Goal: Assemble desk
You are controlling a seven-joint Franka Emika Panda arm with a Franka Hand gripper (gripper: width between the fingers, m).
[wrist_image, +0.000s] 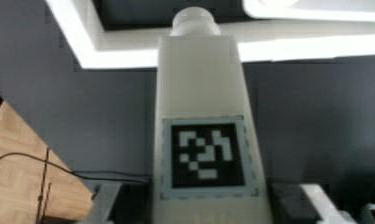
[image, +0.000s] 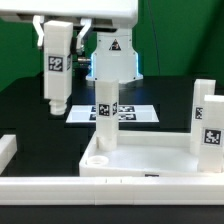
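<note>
— Nearest, the leg (wrist_image: 202, 130): is it held?
— Seemingly: end effector (image: 55, 45) closed on its upper end, over the table beside the desk top. Stiff, light, slick plastic, so grip the flat sides. Top (image: 140, 160) lies at the front edge.

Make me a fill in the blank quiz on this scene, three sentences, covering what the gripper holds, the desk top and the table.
1. The gripper is shut on a white square block ___ that bears a black-and-white tag.
2. Another white tagged leg stands upright on the large white plastic tray-like desk top, toward the exterior view's ___.
3. The flat white marker board lies on a table whose colour is ___.

Missing words: leg; left; black.
</note>
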